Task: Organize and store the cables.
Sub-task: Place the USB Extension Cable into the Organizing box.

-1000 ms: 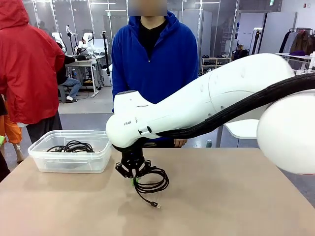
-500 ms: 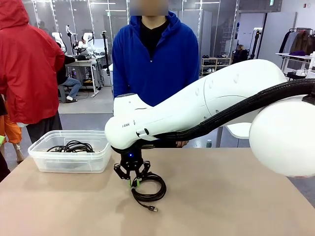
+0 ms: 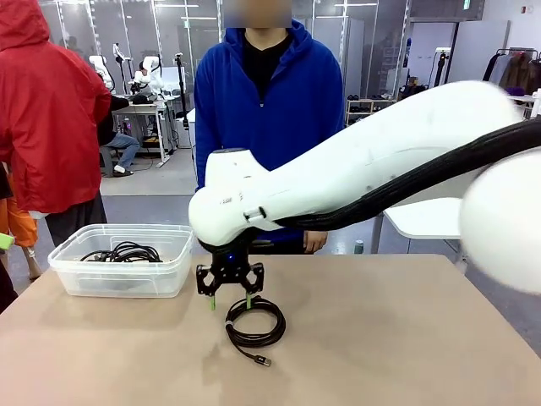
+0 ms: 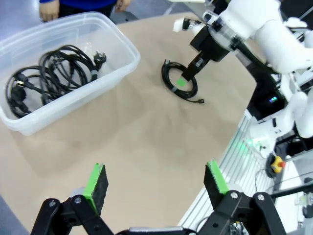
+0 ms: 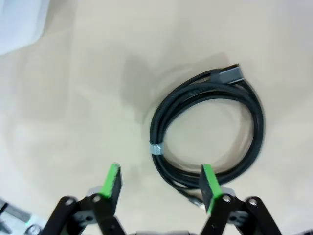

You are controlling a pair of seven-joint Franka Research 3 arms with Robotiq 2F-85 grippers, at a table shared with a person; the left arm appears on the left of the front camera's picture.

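Observation:
A coiled black cable (image 3: 254, 324) lies flat on the tan table, its plug pointing toward the near edge. My right gripper (image 3: 230, 303) hovers open just above the coil's left rim, nothing between its green pads. In the right wrist view the same cable (image 5: 210, 139) lies under and beyond the right gripper (image 5: 160, 183). Several more cables (image 3: 123, 253) sit coiled in the clear plastic bin (image 3: 118, 283) at the left. My left gripper (image 4: 156, 178) stands open and empty high over the table, with the bin's cables (image 4: 46, 73) and the loose cable (image 4: 180, 84) far below.
A person in a blue hoodie (image 3: 264, 93) stands at the far edge, one hand (image 3: 311, 244) near the table. Another person in a red jacket (image 3: 46, 110) stands at the far left. Bare tabletop (image 3: 397, 338) stretches to the right of the coil.
My right gripper has opened, letting go of the coiled cable, which now lies on the table. The gripper has lifted slightly and the arm has shifted a little.

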